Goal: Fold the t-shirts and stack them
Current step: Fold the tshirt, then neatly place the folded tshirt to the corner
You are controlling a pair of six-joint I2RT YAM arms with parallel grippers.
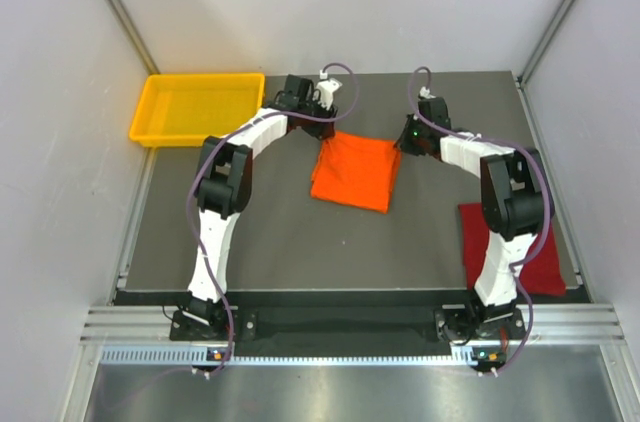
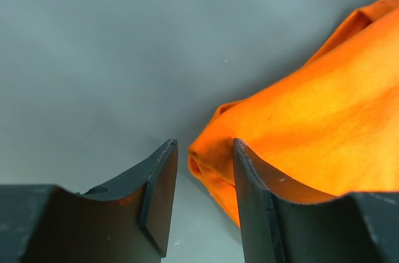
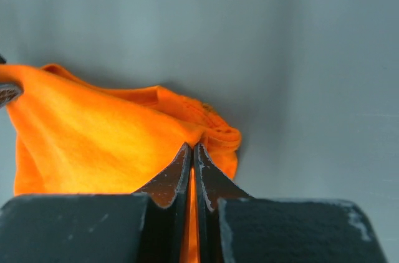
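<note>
A grey table [image 1: 270,232] bears an orange t-shirt [image 1: 355,172], a dark red t-shirt [image 1: 547,267] and a yellow tray [image 1: 148,125].

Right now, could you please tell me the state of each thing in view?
orange t-shirt, folded into a rectangle, lying on the table.
dark red t-shirt, lying flat at the near right, partly hidden.
yellow tray, upright, nothing visible inside.
left hand, open, jaws either side of the orange t-shirt's corner, not yet closed.
right hand, shut on another corner of the orange t-shirt.
</note>
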